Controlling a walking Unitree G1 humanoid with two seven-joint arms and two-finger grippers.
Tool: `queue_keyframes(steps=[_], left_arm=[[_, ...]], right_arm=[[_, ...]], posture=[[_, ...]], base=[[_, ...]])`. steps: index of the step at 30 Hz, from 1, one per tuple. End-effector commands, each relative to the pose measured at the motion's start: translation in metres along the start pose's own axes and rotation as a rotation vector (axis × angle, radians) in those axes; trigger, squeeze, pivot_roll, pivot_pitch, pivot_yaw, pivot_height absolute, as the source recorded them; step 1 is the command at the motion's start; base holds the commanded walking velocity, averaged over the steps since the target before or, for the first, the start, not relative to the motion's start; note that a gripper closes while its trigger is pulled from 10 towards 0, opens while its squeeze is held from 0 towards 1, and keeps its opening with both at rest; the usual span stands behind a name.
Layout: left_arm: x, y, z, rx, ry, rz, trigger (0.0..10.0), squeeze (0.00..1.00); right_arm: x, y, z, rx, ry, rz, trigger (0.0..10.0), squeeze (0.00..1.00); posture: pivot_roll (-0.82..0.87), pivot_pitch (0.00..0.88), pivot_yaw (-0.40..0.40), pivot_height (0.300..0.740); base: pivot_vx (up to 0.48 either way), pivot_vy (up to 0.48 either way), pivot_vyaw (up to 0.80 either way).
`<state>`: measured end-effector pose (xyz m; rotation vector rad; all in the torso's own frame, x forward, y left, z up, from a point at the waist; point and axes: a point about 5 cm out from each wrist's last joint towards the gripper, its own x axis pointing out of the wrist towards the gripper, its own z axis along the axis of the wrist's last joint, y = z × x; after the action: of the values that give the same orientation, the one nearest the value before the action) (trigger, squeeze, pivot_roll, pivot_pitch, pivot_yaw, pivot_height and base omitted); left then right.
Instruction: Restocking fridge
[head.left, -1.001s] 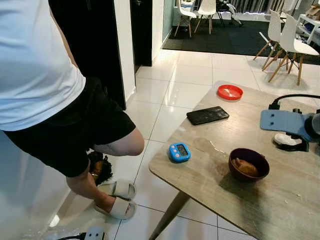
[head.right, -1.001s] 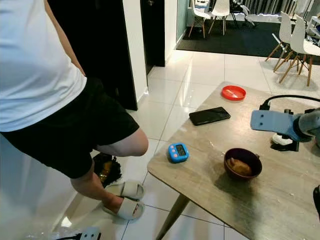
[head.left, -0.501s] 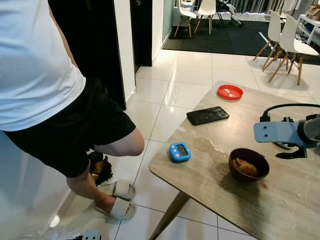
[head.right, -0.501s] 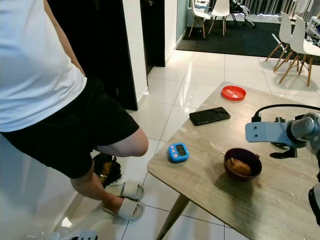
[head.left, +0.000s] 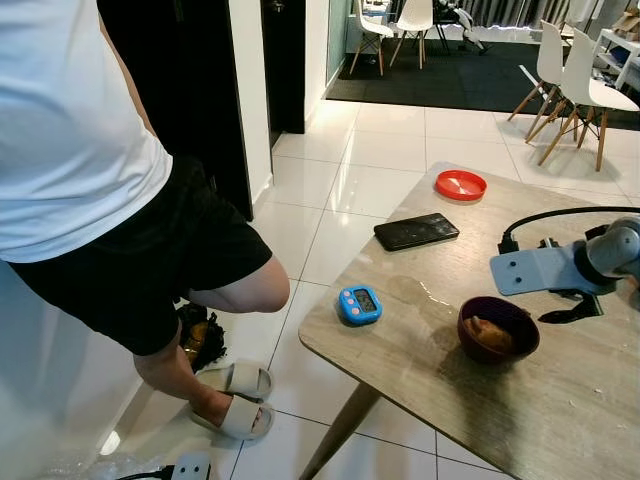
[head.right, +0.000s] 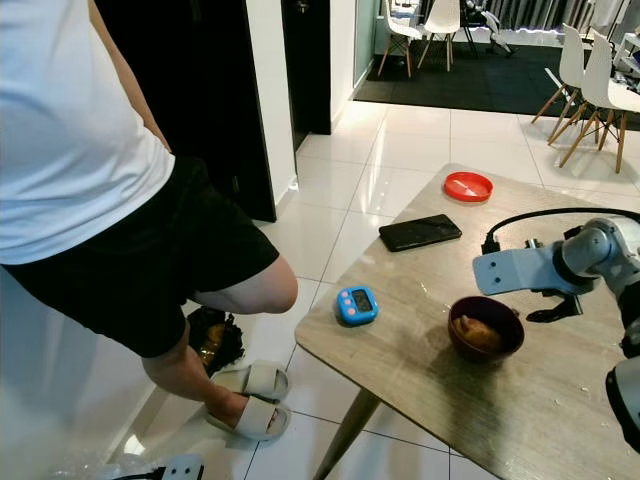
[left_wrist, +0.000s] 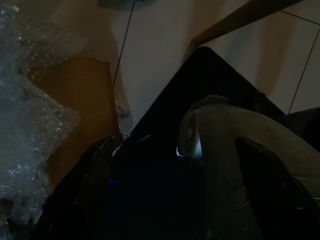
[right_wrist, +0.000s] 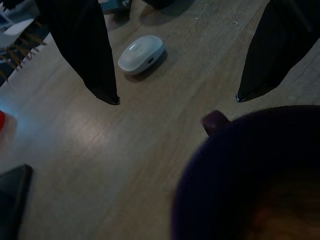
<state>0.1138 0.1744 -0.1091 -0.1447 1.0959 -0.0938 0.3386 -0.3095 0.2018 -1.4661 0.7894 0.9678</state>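
A: The dark purple bowl with brown food in it is the thing you are after. Where does it sit?

B: You see it on the pale wood-grain desk, toward your right side, back from the near edge. A small handle nub sticks out of its rim in the right wrist view.

A: And your right tool?

B: Your right tool hangs just above the far rim of the bowl, released, its two black fingers spread wide with bare desk between the tips. Neither finger touches the bowl. In the head views the silver arm and its blue-grey bracket reach in from the right, just beyond the bowl.

A: What else lies on the desk?

B: A small blue digital timer sits near the left edge, well apart from the bowl. A black smartphone lies farther back, and a round red lid beyond that. A white oval case rests on the desk past the fingertips.

A: Your left tool?

B: It hangs idle in the dark; I cannot tell its state. Bubble wrap shows beside it.

A: Anyone near you?

B: A person in a white shirt and black shorts stands at your left on the white tiled floor, wearing beige slippers.
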Motion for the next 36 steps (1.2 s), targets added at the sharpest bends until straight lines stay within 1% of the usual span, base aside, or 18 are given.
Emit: queue_keyframes(steps=[1, 6, 9, 10, 11, 12, 17, 18, 20, 21, 22, 24, 28, 34, 36], left_arm=[[-0.004, 0.004, -0.015, -0.011, 0.064, -0.013, 10.0, 0.0], [-0.006, 0.011, -0.014, -0.011, 0.058, -0.009, 10.0, 0.0], [-0.005, 0.011, -0.012, -0.009, 0.049, -0.016, 10.0, 0.0], [-0.005, 0.009, -0.01, -0.007, 0.043, -0.021, 10.0, 0.0], [-0.005, 0.009, -0.01, -0.007, 0.043, -0.021, 10.0, 0.0], [-0.003, 0.006, -0.008, -0.003, 0.037, -0.028, 10.0, 0.0], [-0.002, 0.001, -0.006, -0.004, 0.032, -0.034, 10.0, 0.0], [0.0, -0.005, -0.006, -0.005, 0.031, -0.04, 10.0, 0.0], [0.001, -0.007, -0.006, -0.005, 0.032, -0.042, 10.0, 0.0], [0.002, -0.013, -0.007, -0.005, 0.036, -0.045, 10.0, 0.0], [0.002, -0.015, -0.008, -0.005, 0.038, -0.046, 10.0, 0.0], [0.003, -0.021, -0.009, -0.005, 0.044, -0.047, 10.0, 0.0], [0.004, -0.022, -0.009, -0.005, 0.048, -0.046, 10.0, 0.0], [0.003, -0.019, -0.01, -0.008, 0.055, -0.037, 10.0, 0.0], [0.002, -0.016, -0.011, -0.01, 0.056, -0.033, 10.0, 0.0]], right_arm=[[0.0, -0.005, 0.008, -0.043, -0.006, 0.012, 10.0, 0.0], [0.002, -0.003, 0.012, -0.078, -0.009, 0.06, 10.0, 0.0], [0.003, -0.003, 0.014, -0.102, -0.009, 0.085, 10.0, 0.0], [0.005, -0.002, 0.017, -0.121, -0.012, 0.102, 10.0, 0.0], [0.005, -0.002, 0.017, -0.121, -0.012, 0.102, 10.0, 0.0], [0.007, -0.002, 0.02, -0.14, -0.014, 0.119, 10.0, 0.0], [0.007, -0.002, 0.022, -0.149, -0.016, 0.131, 10.0, 0.0], [0.006, -0.003, 0.023, -0.156, -0.014, 0.146, 10.0, 0.0], [0.006, -0.002, 0.023, -0.157, -0.012, 0.155, 10.0, 0.0], [0.004, -0.002, 0.02, -0.156, 0.001, 0.174, 10.0, 0.0], [0.003, -0.001, 0.018, -0.152, 0.008, 0.182, 10.0, 0.0], [0.0, 0.003, 0.013, -0.125, 0.025, 0.223, 10.0, 0.0], [-0.003, 0.004, 0.01, -0.112, 0.036, 0.24, 10.0, 0.0], [-0.006, 0.009, 0.005, -0.104, 0.047, 0.287, 10.0, 0.0], [-0.006, 0.009, 0.006, -0.104, 0.027, 0.297, 10.0, 0.0]], posture=[[0.01, 0.0, -0.024, 0.739], [0.01, 0.0, -0.026, 0.739], [0.01, 0.0, -0.026, 0.739], [0.01, 0.0, -0.025, 0.739], [0.01, 0.0, -0.025, 0.739], [0.01, 0.0, -0.025, 0.739], [0.01, 0.0, -0.028, 0.739], [0.01, 0.0, -0.033, 0.739], [0.01, 0.0, -0.033, 0.739], [0.01, 0.0, -0.037, 0.739], [0.01, 0.0, -0.037, 0.739], [0.01, 0.0, -0.038, 0.739], [0.01, 0.0, -0.038, 0.739], [0.0, 0.0, -0.04, 0.739], [0.0, 0.0, -0.041, 0.739]], base=[[0.0, 0.0, 0.0], [0.0, 0.0, 0.0], [0.0, 0.0, 0.0], [0.0, 0.0, 0.0], [0.0, 0.0, 0.0], [0.0, 0.0, 0.0], [0.0, 0.0, 0.0], [0.0, 0.0, 0.0], [0.0, 0.0, 0.0], [0.0, 0.0, 0.0], [0.0, 0.0, 0.0], [0.0, 0.0, 0.0], [0.0, 0.0, 0.0], [0.0, 0.0, 0.0], [0.0, 0.0, 0.0]])
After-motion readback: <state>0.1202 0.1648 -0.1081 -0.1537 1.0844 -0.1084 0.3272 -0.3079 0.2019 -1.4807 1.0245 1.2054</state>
